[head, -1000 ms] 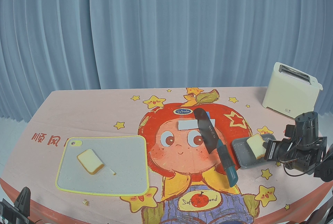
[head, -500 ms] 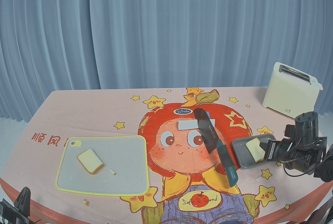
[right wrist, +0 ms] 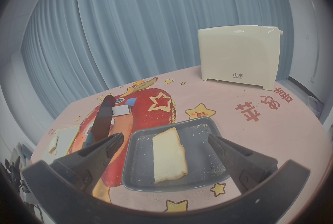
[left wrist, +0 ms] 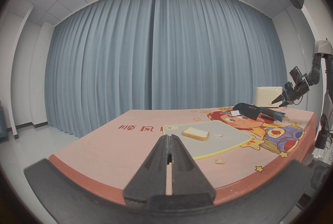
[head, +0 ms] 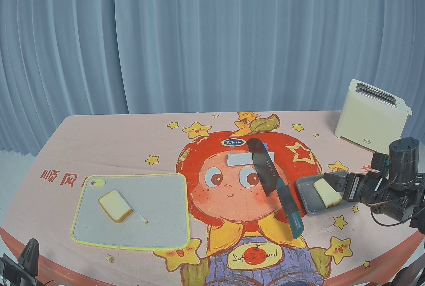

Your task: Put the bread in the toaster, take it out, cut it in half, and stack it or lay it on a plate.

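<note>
The bread looks cut in two already. One half [head: 327, 192] lies flat on the grey plate [head: 307, 196], at the right side of the table [head: 110, 145]. The other half [head: 115, 206] lies on the cutting board [head: 159, 211], well apart from it at the left. So I think the toasting and the cutting are done, and one piece is in its place. What is left is to bring the other half over and lay it on or beside the first.

The right gripper [right wrist: 164, 138] is just by the plate. Its fingers are spread wide, one on each side of the bread, and they do not touch it. The left gripper [left wrist: 169, 139] is low at the near edge of the table, with its fingers pressed together and nothing in them.

The knife [head: 276, 187] lies between the board and the plate, so the bread may have to go over it. The toaster [head: 371, 115] stands behind the plate, and nothing sticks out of it. A small crumb [head: 144, 219] lies on the board
</note>
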